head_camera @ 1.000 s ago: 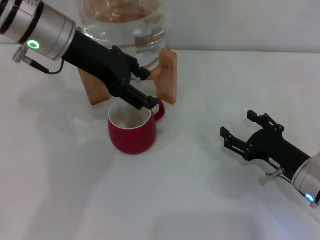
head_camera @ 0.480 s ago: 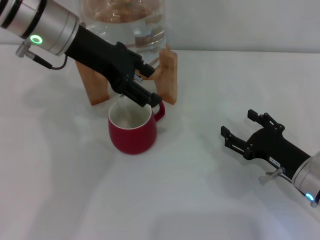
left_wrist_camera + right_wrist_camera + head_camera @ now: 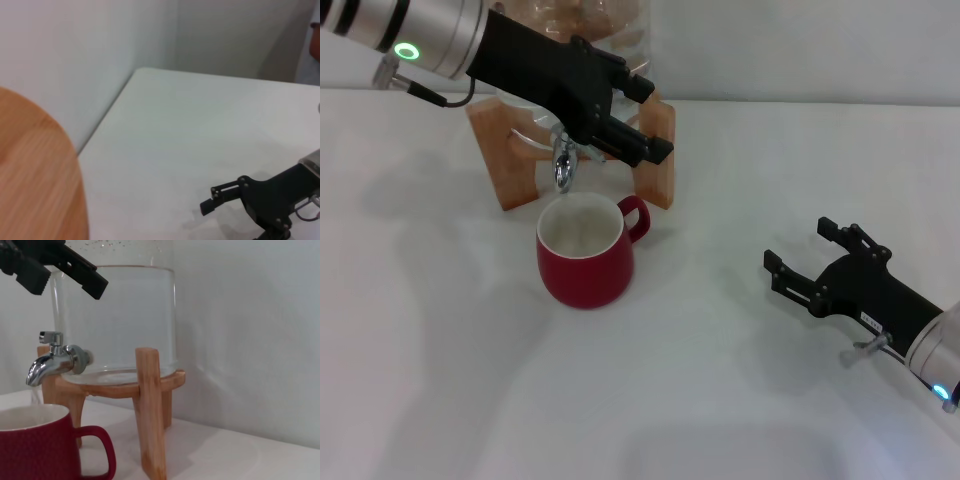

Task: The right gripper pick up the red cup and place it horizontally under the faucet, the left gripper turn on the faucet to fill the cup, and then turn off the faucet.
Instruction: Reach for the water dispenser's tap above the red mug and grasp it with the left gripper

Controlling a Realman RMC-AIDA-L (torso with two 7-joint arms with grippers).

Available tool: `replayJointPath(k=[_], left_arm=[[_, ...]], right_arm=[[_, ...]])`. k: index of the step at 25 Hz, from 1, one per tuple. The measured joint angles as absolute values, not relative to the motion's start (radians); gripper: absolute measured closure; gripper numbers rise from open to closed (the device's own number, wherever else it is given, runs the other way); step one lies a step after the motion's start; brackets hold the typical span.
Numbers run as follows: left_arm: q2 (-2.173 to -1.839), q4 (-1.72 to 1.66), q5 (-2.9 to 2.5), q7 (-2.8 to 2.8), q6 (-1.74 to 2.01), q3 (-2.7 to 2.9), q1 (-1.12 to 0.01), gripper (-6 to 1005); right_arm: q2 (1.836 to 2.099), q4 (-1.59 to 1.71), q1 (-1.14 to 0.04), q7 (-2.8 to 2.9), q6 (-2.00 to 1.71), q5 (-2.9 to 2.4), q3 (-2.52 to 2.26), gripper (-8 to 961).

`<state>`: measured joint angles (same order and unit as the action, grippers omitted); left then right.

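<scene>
The red cup (image 3: 585,252) stands upright on the white table, white inside showing, handle to the right. The chrome faucet (image 3: 563,168) hangs just above the cup's back rim. In the right wrist view the faucet (image 3: 52,360) has its lever lying level over the cup (image 3: 40,445); I cannot tell whether water runs. My left gripper (image 3: 647,118) hovers open above and right of the faucet, touching nothing; its fingers (image 3: 82,277) show high in the right wrist view. My right gripper (image 3: 800,262) rests open and empty on the table at the right, well clear of the cup.
A glass water dispenser (image 3: 117,315) sits on a wooden stand (image 3: 658,150) behind the cup, near the back wall. The left wrist view shows part of the dispenser's wooden lid and the right gripper's fingers (image 3: 222,192) on the table.
My left gripper has risen from the faucet and cup rim, moving up and to the right, uncovering the faucet. The cup and right arm have not moved.
</scene>
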<state>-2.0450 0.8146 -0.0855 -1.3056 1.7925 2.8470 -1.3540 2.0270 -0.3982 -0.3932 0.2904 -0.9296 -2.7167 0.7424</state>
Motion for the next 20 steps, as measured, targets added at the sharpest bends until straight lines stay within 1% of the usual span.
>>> replayJointPath(k=[5, 10, 15, 20], left_arm=[[-2.059, 0.851, -0.032, -1.292, 1.823, 2.847, -1.327, 126], [-2.061, 0.864, 0.013, -1.281, 1.868, 2.847, -1.285, 126], [-2.073, 0.875, 0.037, -1.275, 1.882, 2.847, -1.25, 126], [-2.074, 0.904, 0.071, -1.272, 1.922, 2.847, -1.214, 126]], right_arm=[[2.027, -0.389, -0.402, 0.289, -0.93, -2.71, 0.743, 78], [2.028, -0.388, -0.408, 0.287, -0.925, -2.706, 0.743, 78], [2.028, -0.376, -0.414, 0.29, -0.92, -2.698, 0.742, 78], [2.028, -0.372, -0.415, 0.29, -0.919, -2.693, 0.742, 78]])
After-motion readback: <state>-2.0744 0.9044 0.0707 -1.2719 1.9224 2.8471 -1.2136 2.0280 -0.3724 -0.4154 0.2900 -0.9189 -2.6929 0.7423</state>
